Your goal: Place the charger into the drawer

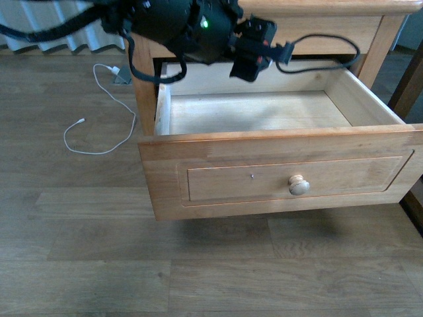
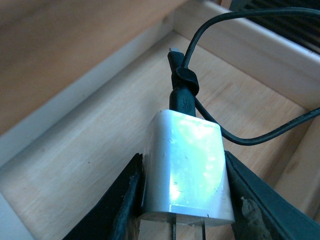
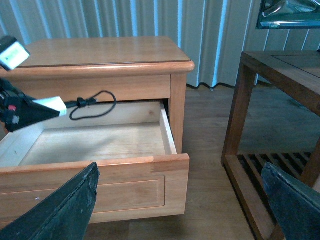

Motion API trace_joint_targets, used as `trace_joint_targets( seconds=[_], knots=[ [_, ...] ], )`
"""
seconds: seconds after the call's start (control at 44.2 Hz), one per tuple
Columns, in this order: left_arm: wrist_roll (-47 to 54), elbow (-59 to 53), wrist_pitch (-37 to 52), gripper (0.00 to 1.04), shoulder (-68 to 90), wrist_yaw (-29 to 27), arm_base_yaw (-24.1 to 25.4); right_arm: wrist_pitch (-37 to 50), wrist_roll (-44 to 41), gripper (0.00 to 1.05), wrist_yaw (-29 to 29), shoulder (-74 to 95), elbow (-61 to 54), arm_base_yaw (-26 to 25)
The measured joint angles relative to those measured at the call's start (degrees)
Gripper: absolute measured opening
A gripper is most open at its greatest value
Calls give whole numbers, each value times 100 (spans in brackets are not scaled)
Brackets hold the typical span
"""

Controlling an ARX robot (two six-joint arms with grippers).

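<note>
the left gripper has its jaws pinched on the flat sides of the charger, held over the open drawer with its black cable trailing. it looks light, hard and glossy, so it could slip; those sides seem the best hold. the right gripper gapes wide, empty.

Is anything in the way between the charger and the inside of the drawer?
No, nothing I can see. The left claw holds the charger above the open drawer, and the drawer's pale wooden floor under it is bare. Only the charger's own black cable hangs near the drawer's back.
</note>
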Motion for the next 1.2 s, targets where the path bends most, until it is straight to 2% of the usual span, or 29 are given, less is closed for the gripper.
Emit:
trace_joint_targets(
  seconds=[0.385, 0.521, 0.611, 0.792, 1.042, 1.2],
  knots=[
    [52, 393, -17, 42, 942, -398, -199, 0, -2, 96, 0, 0, 0, 0],
    [26, 446, 28, 60, 1016, -566, -199, 0, -2, 96, 0, 0, 0, 0],
    [-13, 448, 190, 76, 1016, -826, -179, 0, -2, 96, 0, 0, 0, 0],
    [-101, 291, 540, 100, 715, -1283, -66, 0, -2, 96, 0, 0, 0, 0],
    [-179, -490, 1113, 99, -723, -2013, 256, 0, 0, 96, 0, 0, 0, 0],
    [-238, -1412, 1399, 99, -2098, -2557, 697, 0, -2, 96, 0, 0, 0, 0]
  ],
)
